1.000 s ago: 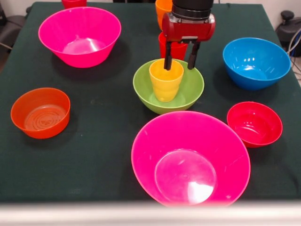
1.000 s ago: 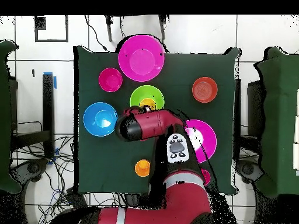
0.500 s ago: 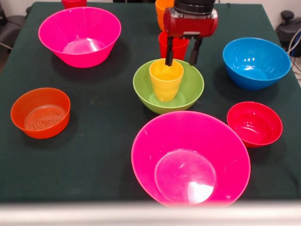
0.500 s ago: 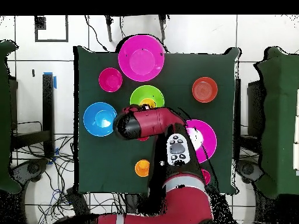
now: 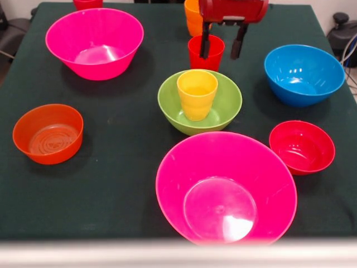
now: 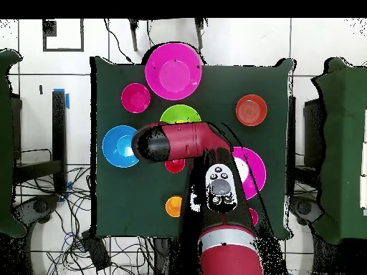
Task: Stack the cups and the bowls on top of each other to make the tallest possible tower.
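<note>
Your end effector (image 5: 222,47) has lifted clear of the yellow cup (image 5: 197,94) over the last second and drifted up and to the right; its two dark fingers (image 5: 204,47) now hang spread and empty above the red cup (image 5: 206,52), gripping nothing. That tells you the placement is done: the yellow cup stands upright and free inside the lime-green bowl (image 5: 199,103), near the middle of the bench (image 5: 122,167), so the tower has its first two levels and, in my judgement, you are between steps and choosing the next piece. The small red bowl (image 5: 302,147) sits alone at the right, not yet on the stack. Everything here is glossy moulded plastic that throws bright highlights, so expect slick walls. The cups are tapered tumblers, wider at the rim, and the yellow one shows a faint step round its lower half. The bowls are round with flaring sides: one large hot-pink bowl (image 5: 225,188) at the near edge, another large pink bowl (image 5: 94,42) far left, a blue bowl (image 5: 304,74) far right, and a translucent orange bowl (image 5: 48,133) at the left with rings in its base. An orange cup (image 5: 193,17) stands behind the red one. In the overhead view the arm (image 6: 179,142) hides part of the stack.
</note>
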